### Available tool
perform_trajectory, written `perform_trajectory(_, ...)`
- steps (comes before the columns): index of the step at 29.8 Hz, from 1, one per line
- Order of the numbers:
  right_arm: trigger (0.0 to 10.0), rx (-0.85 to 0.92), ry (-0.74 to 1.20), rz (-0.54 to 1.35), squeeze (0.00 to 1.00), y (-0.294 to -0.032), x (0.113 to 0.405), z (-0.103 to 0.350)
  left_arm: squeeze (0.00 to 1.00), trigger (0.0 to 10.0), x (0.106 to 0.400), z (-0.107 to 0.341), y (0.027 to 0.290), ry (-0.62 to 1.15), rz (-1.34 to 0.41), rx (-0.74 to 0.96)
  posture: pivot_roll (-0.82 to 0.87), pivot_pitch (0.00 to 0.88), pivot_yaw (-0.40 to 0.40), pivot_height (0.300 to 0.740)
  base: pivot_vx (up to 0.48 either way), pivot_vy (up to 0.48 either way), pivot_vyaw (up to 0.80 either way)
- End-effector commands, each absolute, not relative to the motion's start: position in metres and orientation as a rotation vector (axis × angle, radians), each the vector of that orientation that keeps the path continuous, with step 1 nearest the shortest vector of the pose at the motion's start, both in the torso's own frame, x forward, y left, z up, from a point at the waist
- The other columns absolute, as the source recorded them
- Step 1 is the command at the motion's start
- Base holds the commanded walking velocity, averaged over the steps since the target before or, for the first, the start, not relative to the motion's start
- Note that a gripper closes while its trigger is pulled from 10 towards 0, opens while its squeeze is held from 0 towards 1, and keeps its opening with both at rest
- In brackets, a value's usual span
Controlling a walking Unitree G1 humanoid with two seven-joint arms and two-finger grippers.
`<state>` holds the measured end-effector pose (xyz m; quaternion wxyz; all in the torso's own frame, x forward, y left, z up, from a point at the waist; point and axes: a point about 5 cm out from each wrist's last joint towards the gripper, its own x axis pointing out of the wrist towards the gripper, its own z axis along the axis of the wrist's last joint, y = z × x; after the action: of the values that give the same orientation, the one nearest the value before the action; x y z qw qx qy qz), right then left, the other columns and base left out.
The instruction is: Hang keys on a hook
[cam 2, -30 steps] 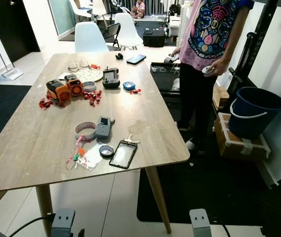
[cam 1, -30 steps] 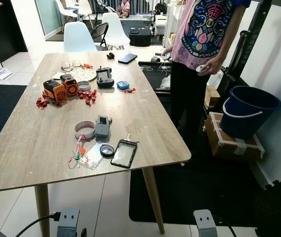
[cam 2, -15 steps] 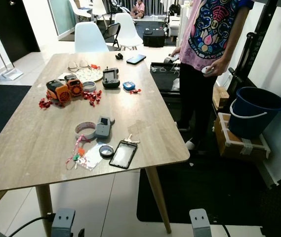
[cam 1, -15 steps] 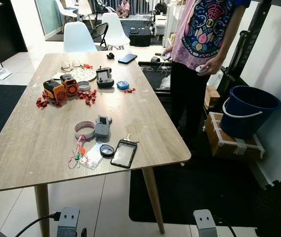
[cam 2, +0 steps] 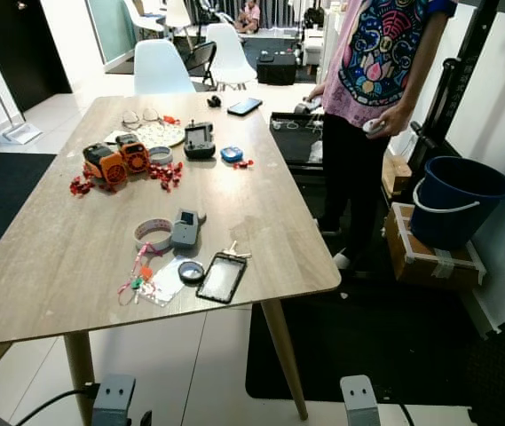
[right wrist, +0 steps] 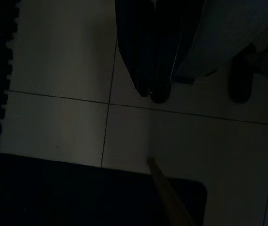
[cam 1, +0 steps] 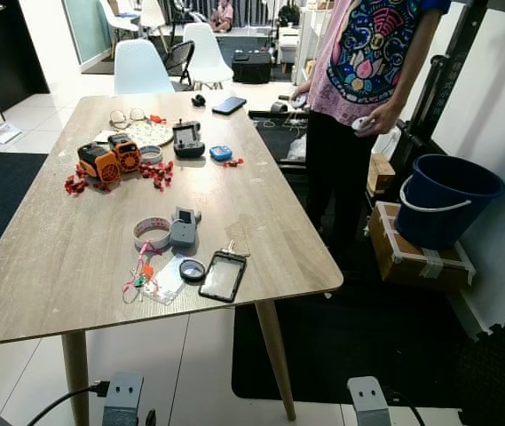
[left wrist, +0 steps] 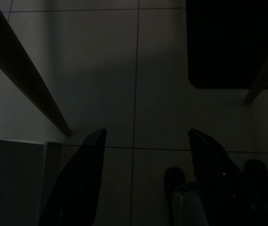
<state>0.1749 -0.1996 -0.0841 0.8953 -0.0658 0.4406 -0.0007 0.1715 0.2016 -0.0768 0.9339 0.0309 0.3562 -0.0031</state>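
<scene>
I judge the task barely begun: the keys lie untouched on the worktop, lower middle of the head frame, touching the top of a black phone. My left hand hangs released over floor tiles; my right hand hangs clenched, empty. Next I must reach, grasp the keys, and find a hook.

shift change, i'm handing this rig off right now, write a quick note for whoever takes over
Left gripper: hangs idle over the tiled floor, fingers apart, empty.
Right gripper: hangs idle over the floor, fingers together, holding nothing.
Keys: lie on the wooden table near its front right corner, touching the top edge of the black phone.
A person stands at the table's right side.
Done: nothing yet; keys untouched.
Left: find a hook, pick up the keys, hang them.
</scene>
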Motion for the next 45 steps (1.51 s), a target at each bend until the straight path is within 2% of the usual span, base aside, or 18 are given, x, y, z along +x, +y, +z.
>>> perform_trajectory(1,10.0,-0.151,0.924,0.005,0.00,-0.1992,0.1732,-0.0851,0.00,10.0,0.1699,-0.0786,0.1981,0.742,-0.020,0.067,0.01,0.000,-0.006,0.740,0.000,0.000,0.00)
perform_trajectory(45,10.0,-0.156,0.922,0.014,0.00,-0.1988,0.1742,-0.0847,0.00,10.0,0.1674,-0.0804,0.1974,0.758,-0.023,0.074,0.01,0.000,-0.005,0.740,0.000,0.000,0.00)
